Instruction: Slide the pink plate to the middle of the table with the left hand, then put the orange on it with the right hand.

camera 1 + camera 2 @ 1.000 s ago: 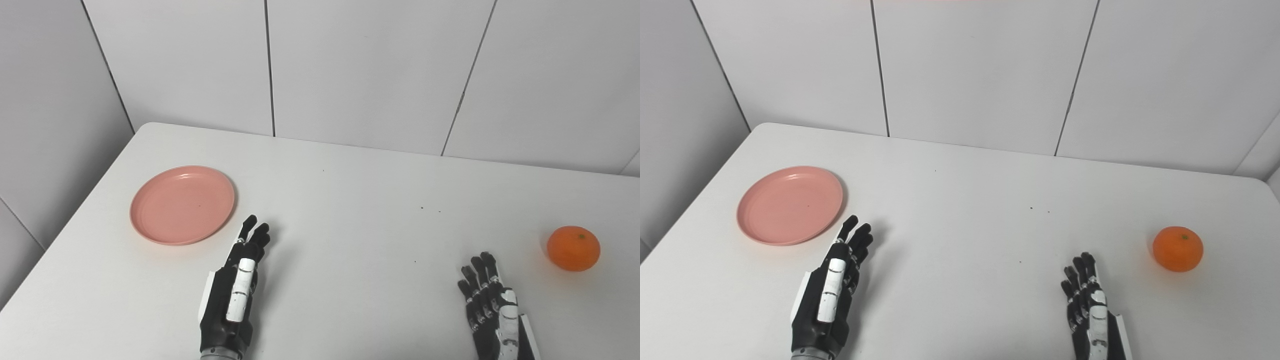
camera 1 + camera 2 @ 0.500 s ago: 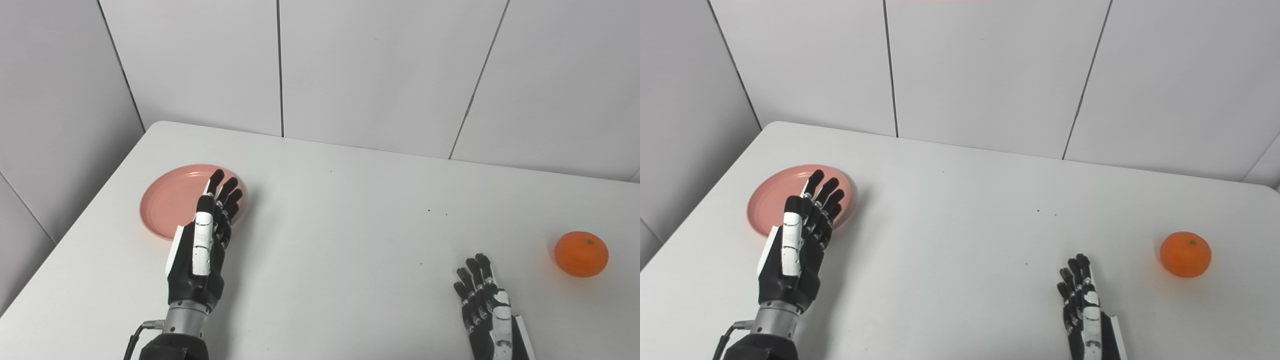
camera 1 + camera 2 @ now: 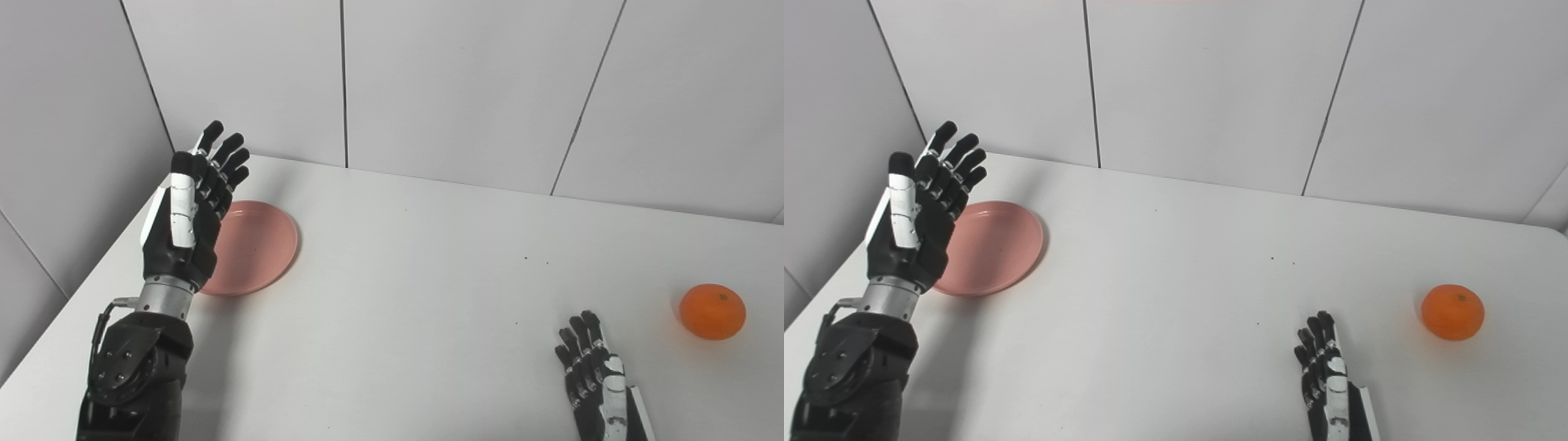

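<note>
Both hands empty: left hand (image 3: 184, 214) raised, fingers (image 3: 222, 160) spread; right hand (image 3: 597, 383) flat, fingers extended.

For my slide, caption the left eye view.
Left hand raised open beside the pink plate; orange waits far right.

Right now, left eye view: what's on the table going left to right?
left hand, raised and open → pink plate, partly behind that hand → right hand, open, low over the table → orange
</note>
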Available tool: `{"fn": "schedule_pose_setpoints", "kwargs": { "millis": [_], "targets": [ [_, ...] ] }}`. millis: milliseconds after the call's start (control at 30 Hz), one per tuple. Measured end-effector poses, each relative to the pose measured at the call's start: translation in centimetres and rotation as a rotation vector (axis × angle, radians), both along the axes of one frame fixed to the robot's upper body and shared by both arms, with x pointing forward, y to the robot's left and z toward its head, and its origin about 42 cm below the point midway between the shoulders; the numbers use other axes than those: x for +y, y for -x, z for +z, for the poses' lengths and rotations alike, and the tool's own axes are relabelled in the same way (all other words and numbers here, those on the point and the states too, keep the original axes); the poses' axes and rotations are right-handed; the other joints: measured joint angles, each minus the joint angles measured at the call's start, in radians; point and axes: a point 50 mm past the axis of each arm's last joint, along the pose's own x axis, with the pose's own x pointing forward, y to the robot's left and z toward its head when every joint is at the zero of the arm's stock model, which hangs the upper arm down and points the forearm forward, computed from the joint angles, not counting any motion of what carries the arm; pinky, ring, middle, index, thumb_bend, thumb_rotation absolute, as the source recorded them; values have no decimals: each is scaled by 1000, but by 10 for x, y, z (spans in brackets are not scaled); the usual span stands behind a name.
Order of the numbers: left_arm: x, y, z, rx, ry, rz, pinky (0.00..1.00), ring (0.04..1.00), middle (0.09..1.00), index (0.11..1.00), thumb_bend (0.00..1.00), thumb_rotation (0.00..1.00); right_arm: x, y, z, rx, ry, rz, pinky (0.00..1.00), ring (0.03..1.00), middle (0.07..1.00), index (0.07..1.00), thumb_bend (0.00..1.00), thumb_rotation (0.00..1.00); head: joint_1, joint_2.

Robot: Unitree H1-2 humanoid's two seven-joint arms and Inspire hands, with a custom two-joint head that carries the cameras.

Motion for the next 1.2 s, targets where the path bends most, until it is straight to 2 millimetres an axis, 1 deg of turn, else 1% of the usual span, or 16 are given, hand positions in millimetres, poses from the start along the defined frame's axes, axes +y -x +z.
{"fn": "schedule_pose_setpoints", "kwargs": {
  "millis": [100,200,333,400,500,700,833,1033,1133,1200],
  "targets": [
    [11,-8,8,10,-3,18,954,911,906,962,946,955,0,0,0,1,0,0,1000,979,989,1000,775,1000,-2,-2],
    [22,-14,12,15,-9,33,917,898,913,967,955,959,0,0,0,1,0,0,1000,978,988,1000,762,1000,-2,-3],
    [42,-25,10,51,-25,61,922,878,890,959,987,938,0,0,0,1,0,1,1000,981,988,1000,767,1000,-5,-3],
    [53,-29,10,64,-25,86,918,871,897,959,997,944,0,0,0,1,0,1,1000,980,989,1000,773,1000,-5,-5],
    [62,-36,8,78,-26,103,909,873,904,957,993,952,0,0,-1,2,0,1,1000,981,991,1000,773,1000,-5,-5],
    [88,-53,-7,139,6,150,877,849,891,940,1000,920,1,0,0,2,0,4,1000,979,990,1000,774,1000,-6,-3],
    [101,-59,-20,160,24,165,896,859,880,934,1000,902,1,0,-1,2,0,4,1000,979,993,1000,771,1000,-6,-3],
    [113,-69,-42,182,60,142,909,873,881,945,1000,858,1,0,-1,3,-2,3,1000,976,990,1000,762,1000,-11,2],
    [121,-74,-55,200,77,127,869,848,840,907,1000,824,2,0,0,2,-2,4,1000,976,989,1000,756,1000,-12,3],
    [125,-75,-64,201,84,121,865,840,827,895,1000,814,2,0,0,2,-3,4,1000,975,987,1000,758,1000,-12,3]
  ]
}}
